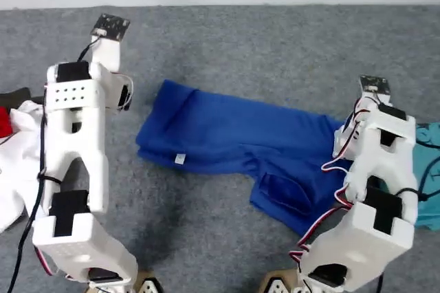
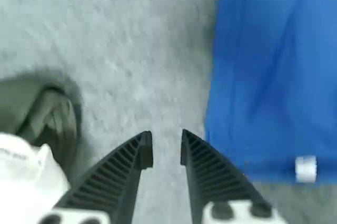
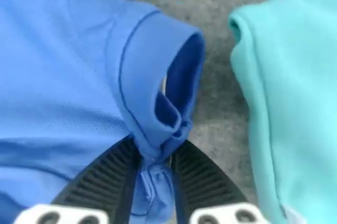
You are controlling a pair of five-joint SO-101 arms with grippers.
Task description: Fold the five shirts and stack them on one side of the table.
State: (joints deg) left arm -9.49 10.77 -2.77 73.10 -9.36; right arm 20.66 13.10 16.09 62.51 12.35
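Step in hand: folding the blue shirt (image 1: 227,135), mid-table. My right end effector (image 3: 156,149) is pinched onto its sleeve cuff, near the teal shirt (image 3: 289,77) at the right edge. My left end effector (image 2: 166,149) is slightly open and empty, beside the shirt's other end. Next, I reckon: let go of the sleeve.

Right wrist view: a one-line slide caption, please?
Right claw pinching the blue shirt at its sleeve, a teal shirt alongside.

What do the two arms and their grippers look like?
The left arm and right arm have blocky white shells with black motors. A black cable runs along the left one; red, white and black wires along the right. The left gripper and right gripper have black, ribbed, tapering fingers.
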